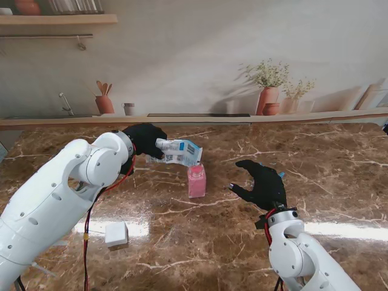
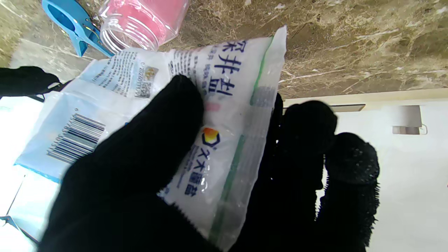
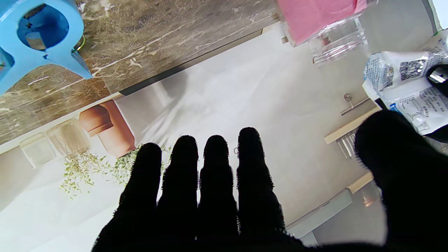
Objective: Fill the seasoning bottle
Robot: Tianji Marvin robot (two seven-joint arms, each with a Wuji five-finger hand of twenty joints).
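Note:
A clear seasoning bottle [image 1: 196, 180] with pink contents stands upright mid-table, its mouth uncapped [image 2: 143, 21] [image 3: 325, 21]. My left hand [image 1: 144, 139] is shut on a white and blue salt bag [image 1: 180, 151], thumb on the front and fingers behind [image 2: 224, 105]. The bag is tilted, and its lower corner hangs just over the bottle's mouth. My right hand [image 1: 262, 183] hovers open to the right of the bottle, apart from it, with its fingers [image 3: 210, 196] spread and holding nothing. The bag's edge [image 3: 409, 80] shows in the right wrist view.
A small white square cap [image 1: 116, 234] lies on the marble table nearer to me on the left. A blue clip [image 3: 38, 38] [image 2: 73, 24] lies by the right hand. A ledge with terracotta pots [image 1: 269, 100] runs along the far edge.

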